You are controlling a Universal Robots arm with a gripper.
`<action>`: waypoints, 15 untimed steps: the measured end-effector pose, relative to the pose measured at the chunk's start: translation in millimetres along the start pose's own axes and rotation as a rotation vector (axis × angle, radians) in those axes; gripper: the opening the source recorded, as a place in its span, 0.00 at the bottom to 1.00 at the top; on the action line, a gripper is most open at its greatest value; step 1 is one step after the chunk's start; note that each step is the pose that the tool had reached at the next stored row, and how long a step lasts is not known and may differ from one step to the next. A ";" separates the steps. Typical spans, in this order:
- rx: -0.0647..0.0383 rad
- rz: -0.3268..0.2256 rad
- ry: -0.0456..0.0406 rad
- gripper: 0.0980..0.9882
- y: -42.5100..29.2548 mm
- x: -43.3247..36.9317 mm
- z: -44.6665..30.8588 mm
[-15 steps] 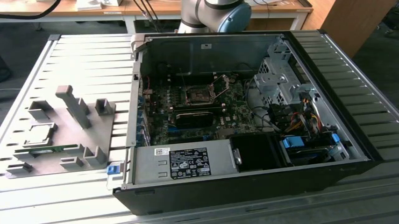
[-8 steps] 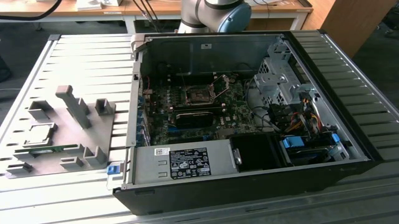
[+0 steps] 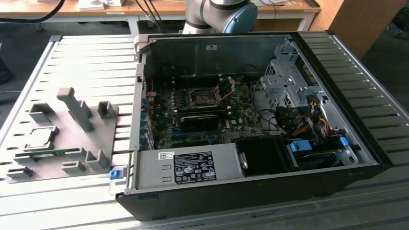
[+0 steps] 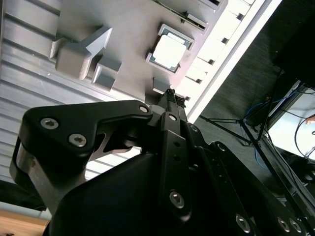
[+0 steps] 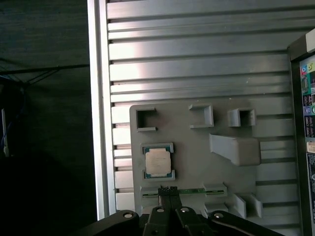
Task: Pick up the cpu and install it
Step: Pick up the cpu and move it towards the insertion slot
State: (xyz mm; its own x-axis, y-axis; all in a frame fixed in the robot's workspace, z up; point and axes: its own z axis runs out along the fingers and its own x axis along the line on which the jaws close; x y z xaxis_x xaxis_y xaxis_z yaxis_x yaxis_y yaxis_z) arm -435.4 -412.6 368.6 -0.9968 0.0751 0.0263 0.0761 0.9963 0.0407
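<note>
The cpu (image 3: 39, 139) is a small square chip with a silvery top. It lies flat in a shallow frame on the grey fixture plate (image 3: 64, 122), at the exterior view's left beside the open computer case (image 3: 255, 124). Both wrist views look down on the cpu (image 5: 158, 162) (image 4: 169, 51) from well above. My gripper (image 5: 167, 190) (image 4: 171, 92) hangs high over the plate's edge near the cpu, fingers pressed together with nothing between them. On the motherboard, the square socket (image 3: 203, 98) sits near the middle of the case.
A green memory stick (image 5: 192, 191) lies in a slot on the plate next to the cpu. Grey upright blocks (image 3: 76, 108) stand on the plate. The slatted metal table (image 3: 89, 62) ends close by, with dark floor (image 5: 44, 123) beyond. The arm's base (image 3: 221, 14) stands behind the case.
</note>
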 end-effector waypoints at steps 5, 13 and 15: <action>0.000 0.000 0.0000 0.01 -0.1 -0.1 2.3; 0.000 0.000 -0.0001 0.35 -0.3 -0.2 6.2; 0.000 0.000 -0.0001 0.35 -0.4 -0.1 7.8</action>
State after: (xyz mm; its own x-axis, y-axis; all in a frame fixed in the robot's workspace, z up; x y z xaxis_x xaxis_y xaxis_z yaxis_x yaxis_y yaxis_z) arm -435.4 -412.7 360.8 -0.9968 0.0751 0.0261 0.0761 0.9963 0.0408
